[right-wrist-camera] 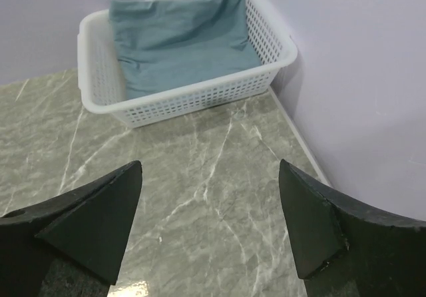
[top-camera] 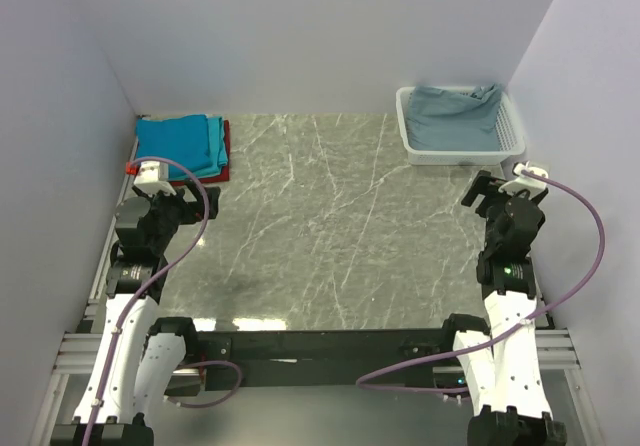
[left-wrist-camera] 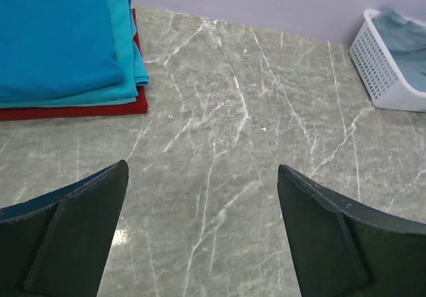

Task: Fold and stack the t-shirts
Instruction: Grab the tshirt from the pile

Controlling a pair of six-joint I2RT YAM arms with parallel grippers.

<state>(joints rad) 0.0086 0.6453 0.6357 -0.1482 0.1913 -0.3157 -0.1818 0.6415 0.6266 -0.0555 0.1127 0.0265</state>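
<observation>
Both the left jaws and right jaws stand released, empty. The grey-blue shirt (right-wrist-camera: 180, 40) lies bunched in the basket (right-wrist-camera: 200, 100), the folded stack (top-camera: 180, 146) well apart from it. I'd pinch the raised fold, possibly a sleeve, at the basket's far corner, lifting clear.

1. The left arm (top-camera: 130, 316) is wearing white shells on its lower links and black housings at its upper joints.
2. The right arm (top-camera: 505, 306) is showing the same white and black, with a small green light (top-camera: 510, 271) glowing on a black joint.
3. Small dark screw holes are dotting the white shells.
4. A purple cable (top-camera: 178, 251) is looping along the left arm, and a second purple cable (top-camera: 592, 256) is arcing beside the right arm.
5. A white camera block (top-camera: 150, 173) is sitting on the left wrist beside an orange-red tab (top-camera: 131, 166); another white block (top-camera: 530, 174) is capping the right wrist.
6. In the wrist views, the jaws are appearing as dark, blue-black wedges with lightly scuffed edges.
</observation>
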